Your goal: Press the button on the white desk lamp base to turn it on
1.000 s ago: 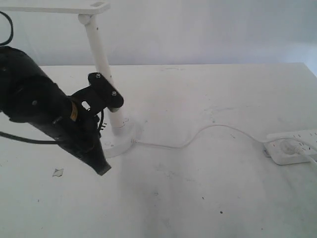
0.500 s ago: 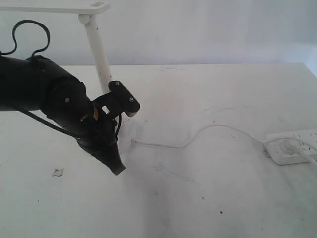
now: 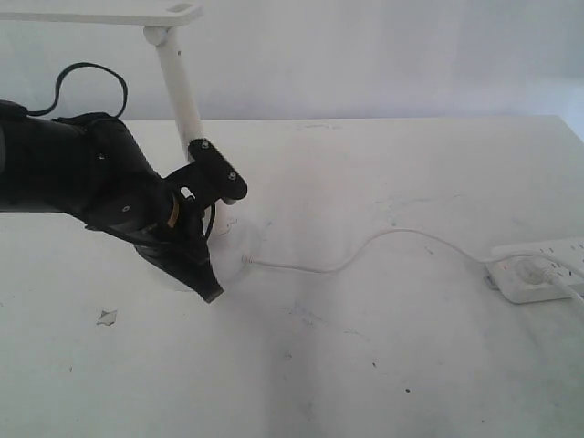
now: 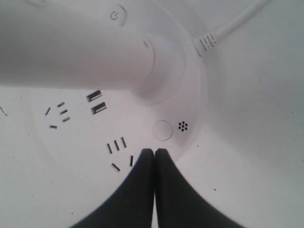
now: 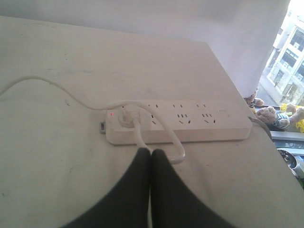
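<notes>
The white desk lamp base (image 4: pixel 190 90) fills the left wrist view, a round disc with dark socket slots and the thick stem rising from its middle. The button (image 4: pixel 162 129), a small round ring, lies near the rim beside a cluster of tiny holes. My left gripper (image 4: pixel 154 151) is shut and empty, its tips over the base rim just short of the button. In the exterior view the left gripper (image 3: pixel 210 294) points down at the base's front edge, and the arm hides most of the base (image 3: pixel 239 242). My right gripper (image 5: pixel 151 151) is shut and empty.
A second round mark with a power symbol (image 4: pixel 116 15) sits on the base across the stem. The lamp's cord (image 3: pixel 365 248) runs across the table to a white power strip (image 3: pixel 538 269), which lies just ahead of the right gripper, also power strip (image 5: pixel 180 121). The slanted stem (image 3: pixel 182 96) rises beside the left arm.
The left arm swung right toward the lamp, then drew its shut tips back and onto the base's front rim. It now covers most of the base.
</notes>
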Robot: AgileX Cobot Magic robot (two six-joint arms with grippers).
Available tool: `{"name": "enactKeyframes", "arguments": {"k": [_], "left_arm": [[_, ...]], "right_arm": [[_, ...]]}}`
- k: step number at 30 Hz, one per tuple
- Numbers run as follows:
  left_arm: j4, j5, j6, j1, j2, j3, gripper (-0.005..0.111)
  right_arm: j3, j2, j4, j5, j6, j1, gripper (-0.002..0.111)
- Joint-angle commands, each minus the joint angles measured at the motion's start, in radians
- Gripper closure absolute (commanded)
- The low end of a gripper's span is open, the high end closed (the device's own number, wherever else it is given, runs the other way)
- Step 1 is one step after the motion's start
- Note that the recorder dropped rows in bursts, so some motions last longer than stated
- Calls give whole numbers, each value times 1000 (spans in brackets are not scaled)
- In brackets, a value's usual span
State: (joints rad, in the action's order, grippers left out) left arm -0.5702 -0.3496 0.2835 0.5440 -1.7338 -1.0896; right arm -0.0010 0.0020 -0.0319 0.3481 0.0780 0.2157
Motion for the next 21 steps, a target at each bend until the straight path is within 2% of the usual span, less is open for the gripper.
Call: {"name": "enactKeyframes", "arguments": {"k": [1,21], "left_arm": [[-10,14,16,-4,-24,-5,107],[-33,96,60,-8,-70,-7,107]], "right_arm": [[1,-2,1,-6,-4,4,108],[1,-2,1,-6,-4,4,108]]}}
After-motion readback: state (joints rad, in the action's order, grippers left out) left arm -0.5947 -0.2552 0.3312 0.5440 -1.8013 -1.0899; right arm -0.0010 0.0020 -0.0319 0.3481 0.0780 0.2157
